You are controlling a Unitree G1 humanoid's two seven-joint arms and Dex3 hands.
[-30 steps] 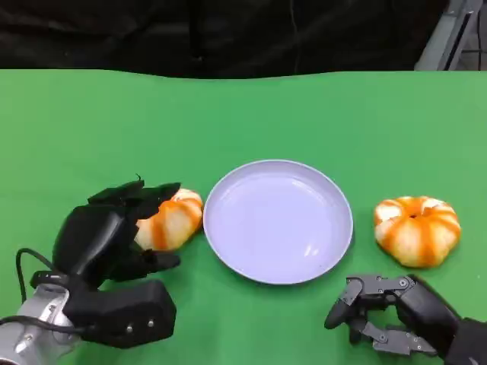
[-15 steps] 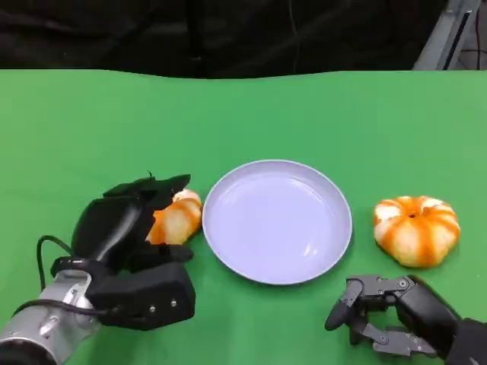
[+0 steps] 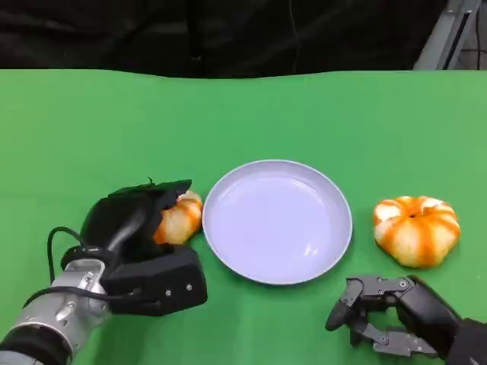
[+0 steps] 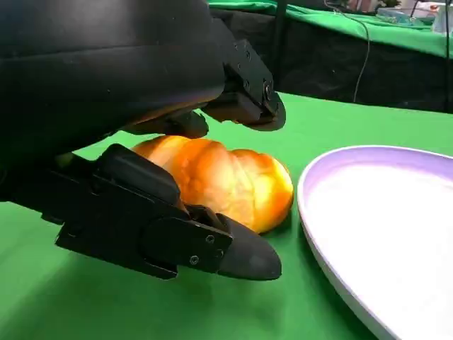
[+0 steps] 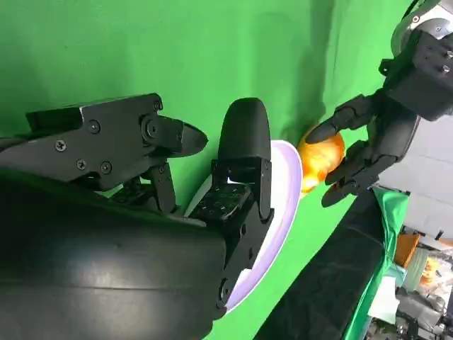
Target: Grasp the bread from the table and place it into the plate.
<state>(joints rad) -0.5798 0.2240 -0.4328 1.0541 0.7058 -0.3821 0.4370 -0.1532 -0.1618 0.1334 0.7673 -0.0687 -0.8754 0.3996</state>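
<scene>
On the left side of the green table (image 3: 91, 114), the left hand (image 3: 133, 220) is over the nearer bread (image 3: 179, 219), which lies on the cloth just beside the left rim of the plate (image 3: 277, 220). In the left wrist view the fingers (image 4: 241, 78) arch above the loaf and the thumb (image 4: 177, 241) lies low along its near side, so the hand is still wide open around the bread (image 4: 219, 180), but I cannot tell for sure if the pads already press it or only stand close to it. The first risk is here: if the hand lifts before it has a firm hold, the rounded and probably soft loaf can roll out, and if it squeezes too hard the bread can be crushed. The second risk is the plate, because the bread is so near its edge that a low sideways carry can knock the rim and push or tip the plate; the hand should rise first. Further right, inside the plate, nothing lies yet. At the far right a second bread (image 3: 417, 230) rests on the table apart from the plate, and the right hand (image 3: 396, 315) is below it, with fingers curled in and holding nothing, so it is not in the way now.
</scene>
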